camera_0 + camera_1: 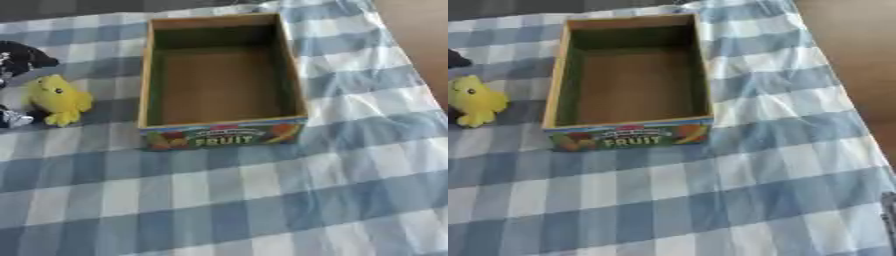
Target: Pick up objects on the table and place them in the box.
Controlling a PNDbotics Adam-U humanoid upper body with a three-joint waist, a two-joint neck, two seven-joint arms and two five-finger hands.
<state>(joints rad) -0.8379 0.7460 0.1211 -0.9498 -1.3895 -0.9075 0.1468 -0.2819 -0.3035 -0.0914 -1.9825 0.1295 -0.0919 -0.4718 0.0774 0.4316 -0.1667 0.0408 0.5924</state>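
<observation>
Left eye view: cardboard box [297, 75] marked FRUIT, open on the checked cloth [262, 200]; yellow plush toy [58, 99] just left of it, beside the dark left hand. Right eye view: same layout; only parts of both hands show at the side edges, finger state cannot be told.

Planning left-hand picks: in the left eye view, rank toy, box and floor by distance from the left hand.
1. Toy: yellow, right beside the left hand at the left edge.
2. Box: centre, right of the toy.
3. Floor: far right, beyond the cloth.
</observation>
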